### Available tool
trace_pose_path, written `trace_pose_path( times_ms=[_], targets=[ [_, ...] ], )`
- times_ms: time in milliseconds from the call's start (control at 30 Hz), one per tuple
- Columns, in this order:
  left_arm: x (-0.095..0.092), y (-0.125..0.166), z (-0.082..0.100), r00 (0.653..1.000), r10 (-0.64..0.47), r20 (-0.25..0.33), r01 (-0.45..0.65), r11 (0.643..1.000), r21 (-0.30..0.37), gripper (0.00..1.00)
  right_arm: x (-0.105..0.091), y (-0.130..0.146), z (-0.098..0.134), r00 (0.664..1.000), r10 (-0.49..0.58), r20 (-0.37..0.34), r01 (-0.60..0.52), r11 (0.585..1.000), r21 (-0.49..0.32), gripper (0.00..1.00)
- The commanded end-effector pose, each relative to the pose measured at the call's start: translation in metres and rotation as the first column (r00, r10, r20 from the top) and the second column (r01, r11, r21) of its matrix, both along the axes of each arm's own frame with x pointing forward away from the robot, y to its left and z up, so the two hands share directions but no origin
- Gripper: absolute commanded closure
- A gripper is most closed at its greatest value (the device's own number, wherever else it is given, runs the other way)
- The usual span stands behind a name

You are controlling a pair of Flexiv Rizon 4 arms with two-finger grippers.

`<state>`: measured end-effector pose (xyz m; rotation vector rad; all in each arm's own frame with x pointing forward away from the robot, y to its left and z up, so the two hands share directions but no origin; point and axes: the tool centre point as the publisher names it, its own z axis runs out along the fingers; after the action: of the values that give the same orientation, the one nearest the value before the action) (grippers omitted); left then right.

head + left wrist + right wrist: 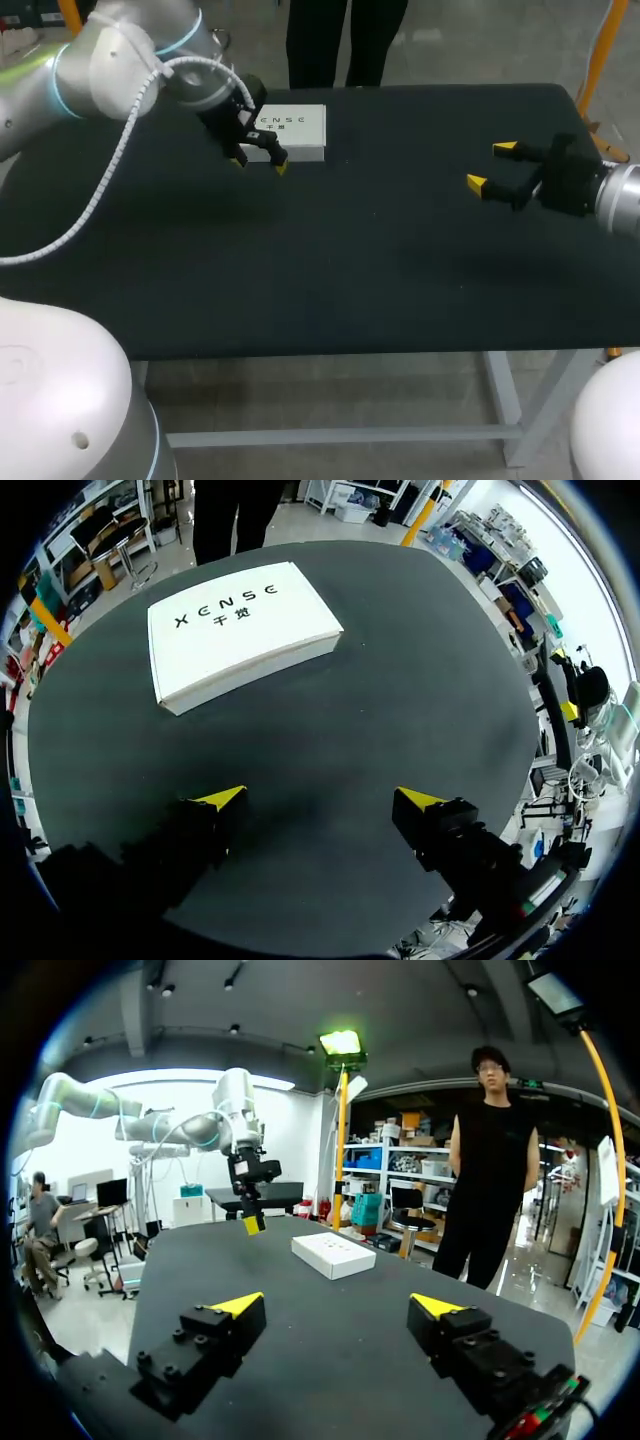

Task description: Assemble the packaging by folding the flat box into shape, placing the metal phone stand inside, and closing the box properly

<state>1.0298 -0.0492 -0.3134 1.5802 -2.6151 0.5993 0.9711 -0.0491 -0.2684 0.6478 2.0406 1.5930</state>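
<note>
A closed white box [292,132] with dark lettering on its lid lies flat on the black table near the far edge, left of centre. My left gripper [260,159] hovers just in front of the box's near left corner, fingers open and empty; in the left wrist view the box [238,632] lies ahead of the open gripper [320,800]. My right gripper [492,166] hangs open and empty over the table's right side, far from the box. In the right wrist view the box [333,1254] lies well ahead of the gripper [338,1307]. No metal phone stand shows in any view.
The black table [330,260] carries nothing else that I can see. A person stands beyond the far edge, not touching it. The left arm's white cable loops over the table's left part.
</note>
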Motion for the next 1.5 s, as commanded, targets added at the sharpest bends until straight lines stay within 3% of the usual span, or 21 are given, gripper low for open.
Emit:
trace_pose_path(
  times_ms=[33, 367, 833, 1067, 1200, 1367, 1500],
  targets=[
    [-0.058, 0.028, 0.003, 0.942, 0.099, 0.321, -0.036, 0.98, -0.197, 0.0, 0.0, 0.0, -0.001, 1.0, 0.0, 0.005, 0.0, 1.0, 0.003, 0.0],
    [-0.078, 0.039, 0.006, 0.929, 0.098, 0.357, 0.008, 0.959, -0.285, 0.0, 0.0, 0.0, -0.001, 1.0, 0.0, 0.005, 0.0, 1.0, 0.003, 0.0],
    [-0.072, 0.052, 0.018, 0.908, -0.034, 0.417, 0.189, 0.922, -0.338, 0.0, 0.0, 0.0, -0.001, 1.0, 0.0, 0.005, 0.0, 1.0, 0.003, 0.0],
    [-0.078, 0.056, 0.019, 0.844, -0.177, 0.507, 0.329, 0.916, -0.228, 0.0, 0.0, 0.0, -0.001, 1.0, 0.0, 0.005, 0.0, 1.0, 0.003, 0.0],
    [-0.08, 0.059, 0.02, 0.797, -0.264, 0.543, 0.415, 0.893, -0.176, 0.0, 0.0, 0.0, -0.001, 1.0, 0.0, 0.005, 0.0, 1.0, 0.003, 0.0],
    [-0.086, 0.059, 0.024, 0.768, -0.267, 0.582, 0.41, 0.903, -0.127, 0.0, 0.0, 0.0, -0.001, 1.0, 0.0, 0.005, 0.0, 1.0, 0.003, 0.0],
    [-0.091, 0.056, 0.026, 0.764, -0.216, 0.607, 0.355, 0.927, -0.117, 0.0, 0.0, 0.0, -0.001, 1.0, 0.0, 0.005, 0.0, 1.0, 0.003, 0.0]
  ],
)
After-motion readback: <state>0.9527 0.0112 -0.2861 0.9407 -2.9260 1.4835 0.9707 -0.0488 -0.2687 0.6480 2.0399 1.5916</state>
